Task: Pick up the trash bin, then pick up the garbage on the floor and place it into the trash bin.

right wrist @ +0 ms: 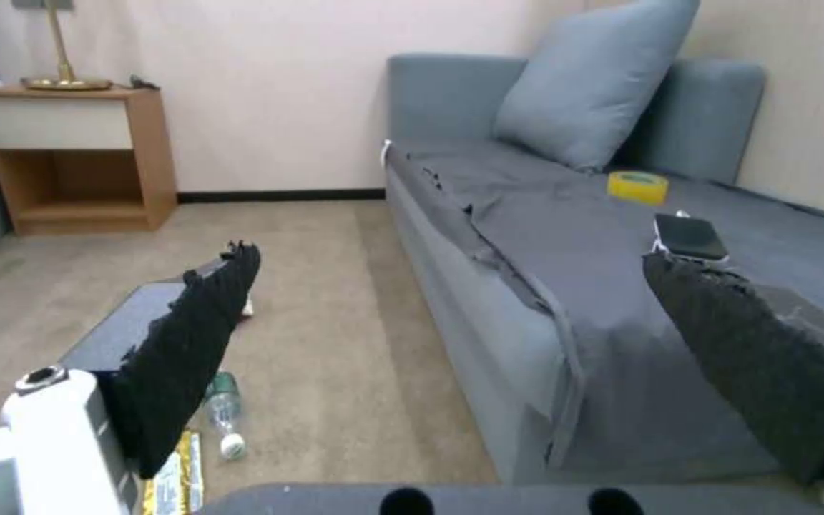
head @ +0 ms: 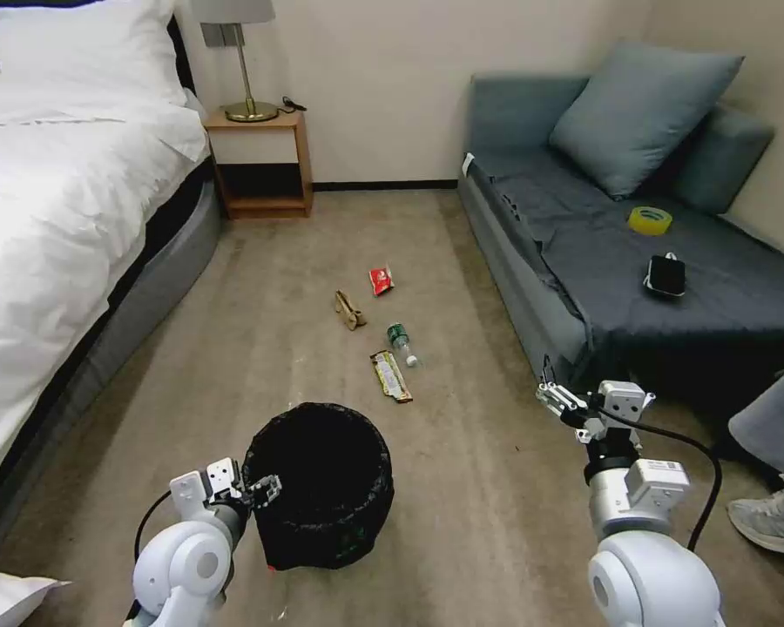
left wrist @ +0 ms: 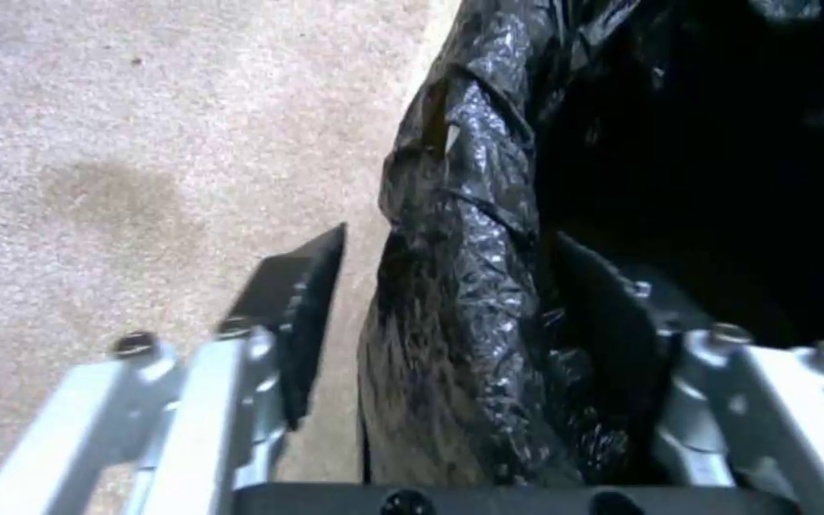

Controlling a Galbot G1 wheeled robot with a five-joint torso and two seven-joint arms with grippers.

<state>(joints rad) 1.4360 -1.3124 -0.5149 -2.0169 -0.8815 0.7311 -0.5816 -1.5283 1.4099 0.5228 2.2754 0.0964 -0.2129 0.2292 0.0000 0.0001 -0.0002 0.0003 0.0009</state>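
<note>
The trash bin (head: 322, 483), lined with a crinkly black bag (left wrist: 469, 214), stands on the carpet close in front of me. My left gripper (head: 257, 489) (left wrist: 450, 236) is open astride its left rim, one finger outside and one inside the bag. Farther ahead the garbage lies in a loose line: a red packet (head: 381, 279), a tan paper wrapper (head: 349, 310), a small clear bottle (head: 401, 341) (right wrist: 223, 411) and a long yellow-brown wrapper (head: 390, 375) (right wrist: 176, 476). My right gripper (head: 556, 396) (right wrist: 450, 257) hangs open and holds nothing, near the sofa's front corner.
A white bed (head: 61, 218) runs along the left, with a wooden nightstand (head: 261, 161) and lamp at the back. The grey sofa (head: 584, 287) on the right carries a yellow tape roll (head: 650, 219) and a black phone (head: 665, 274). A person's shoe (head: 771, 518) is at the right edge.
</note>
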